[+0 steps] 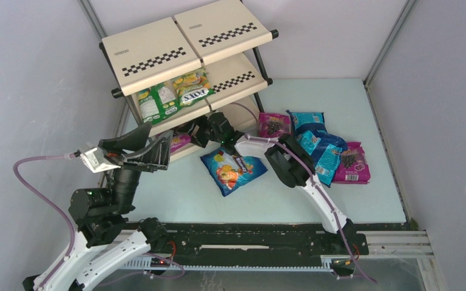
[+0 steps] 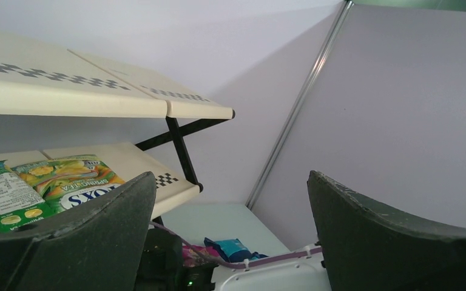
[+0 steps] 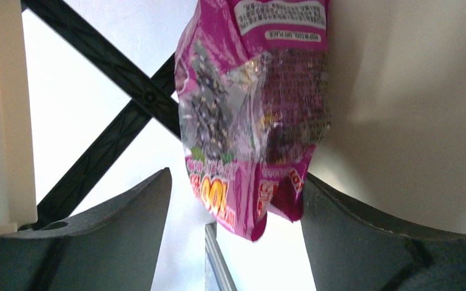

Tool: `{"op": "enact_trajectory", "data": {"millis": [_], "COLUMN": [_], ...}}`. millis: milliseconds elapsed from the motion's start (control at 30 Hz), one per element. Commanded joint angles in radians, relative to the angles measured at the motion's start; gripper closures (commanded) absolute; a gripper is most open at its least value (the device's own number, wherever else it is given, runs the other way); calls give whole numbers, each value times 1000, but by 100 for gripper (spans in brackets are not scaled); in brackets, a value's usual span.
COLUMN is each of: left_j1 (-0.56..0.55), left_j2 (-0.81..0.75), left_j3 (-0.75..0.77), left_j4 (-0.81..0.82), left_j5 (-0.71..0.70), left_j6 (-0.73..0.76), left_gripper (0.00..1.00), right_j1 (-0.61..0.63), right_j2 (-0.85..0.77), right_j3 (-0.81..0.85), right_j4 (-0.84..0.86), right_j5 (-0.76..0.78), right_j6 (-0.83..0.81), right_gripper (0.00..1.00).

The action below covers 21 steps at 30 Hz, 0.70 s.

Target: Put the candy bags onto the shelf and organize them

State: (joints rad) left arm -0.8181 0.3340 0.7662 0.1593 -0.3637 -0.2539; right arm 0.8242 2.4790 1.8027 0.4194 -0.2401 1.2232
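Your left arm is folded up off its base at the near left corner, with the wrist cocked toward the shelf. The left gripper hangs in the air beside the shelf's lower left end. Its jaws are spread as wide as they go, with nothing between them and nothing touching them.

On the middle tier, two green-yellow bags lie side by side.

Your right arm stretches from the near right, low across the table, and pokes under that tier. The right gripper is spread apart too. A magenta bag sits between its fingers on the bottom tier, not pinched. There's clear daylight on one side, but you can't tell if the other finger brushes it.

Loose on the table: a blue bag with orange fruit, then a heap of teal bags with two more magenta bags, one to the left of the heap and one to its right.
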Motion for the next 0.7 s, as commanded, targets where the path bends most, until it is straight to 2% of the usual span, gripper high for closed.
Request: {"op": "enact_trajectory", "data": {"millis": [0,300,467,667], "left_j1": [-1,-2,-2,-3], "left_j2": [23,34,47,51], "left_j3": [-5,-6,-6,-9], "left_j4": [35,31,30,29], "left_j5": [-3,-7,-4,-12], "left_j6": [13,22,21,20], "left_gripper": [0,0,0,0], "right_j1": [-12,-47,-46,-46], "right_j2": [-156,-410,-403,-419], "right_j3": [-73,-438,-458,-466], "right_j4": [-69,-38,5,15], "right_j5": [-18,-63,-132,-174], "right_j6": [-109,-212,-195,-216], "right_gripper": [16,14,27,27]}}
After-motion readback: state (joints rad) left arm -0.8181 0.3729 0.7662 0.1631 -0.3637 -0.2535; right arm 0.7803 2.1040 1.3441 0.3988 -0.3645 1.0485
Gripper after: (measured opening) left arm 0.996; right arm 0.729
